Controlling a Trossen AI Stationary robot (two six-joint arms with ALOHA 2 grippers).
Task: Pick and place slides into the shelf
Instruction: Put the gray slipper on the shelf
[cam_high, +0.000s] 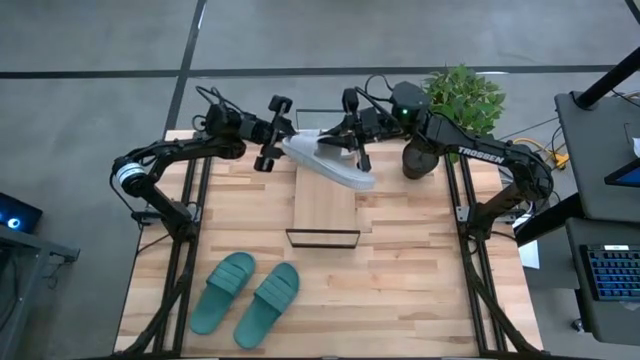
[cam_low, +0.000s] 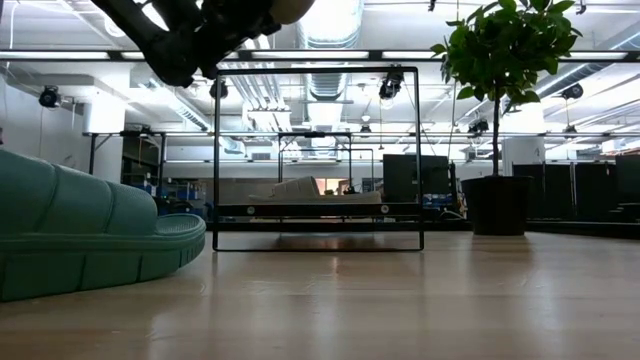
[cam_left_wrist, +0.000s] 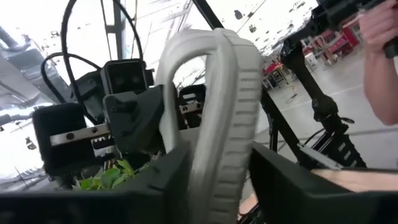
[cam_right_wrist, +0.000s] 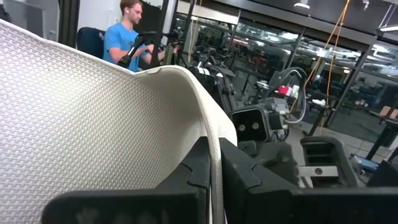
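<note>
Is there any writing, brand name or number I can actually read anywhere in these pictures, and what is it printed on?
"TROSSEN": white letters on the right arm, seen in the high view.
No writing can be read on the grey slide, the teal slides or the shelf.
Signs and screens in the room behind the table are too small or blurred to read.

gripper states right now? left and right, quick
Left gripper: closing around the pale grey slide; firm grip cannot be told.
Right gripper: shut on the pale grey slide.
</note>
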